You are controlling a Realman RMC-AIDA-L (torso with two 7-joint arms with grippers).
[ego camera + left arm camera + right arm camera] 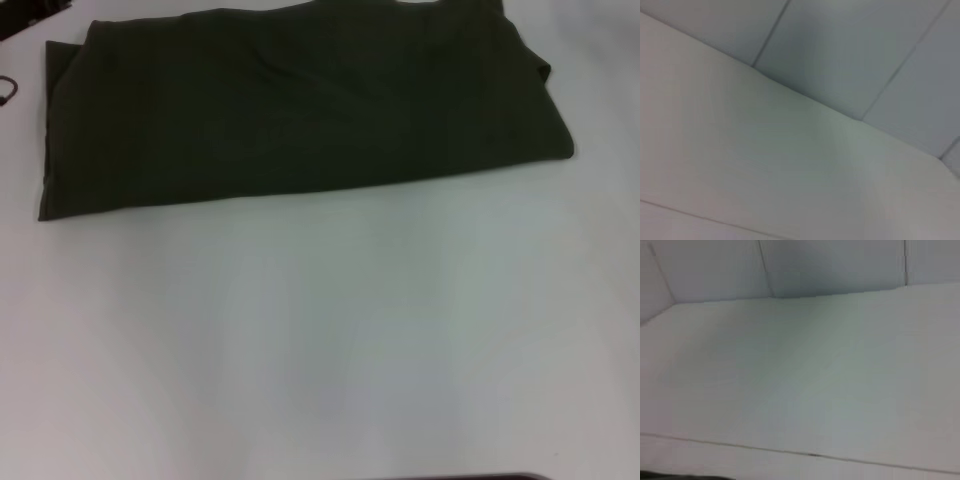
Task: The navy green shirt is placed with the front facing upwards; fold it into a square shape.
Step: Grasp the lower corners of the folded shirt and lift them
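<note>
Shirt (300, 110) lying folded across far part of worktop (320, 340), taking up most of its width. Near half of worktop lying bare, giving open passage. Small dark object (8, 90) sitting at far left edge, beside shirt.

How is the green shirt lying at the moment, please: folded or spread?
Folded: the navy green shirt forms a wide band with layered edges; no sleeves or lettering show.

shirt (300, 110): dark olive green, plain, no lettering showing
table (320, 330): white, unpatterned, faintly greenish sheen
far left object (8, 90): black
</note>
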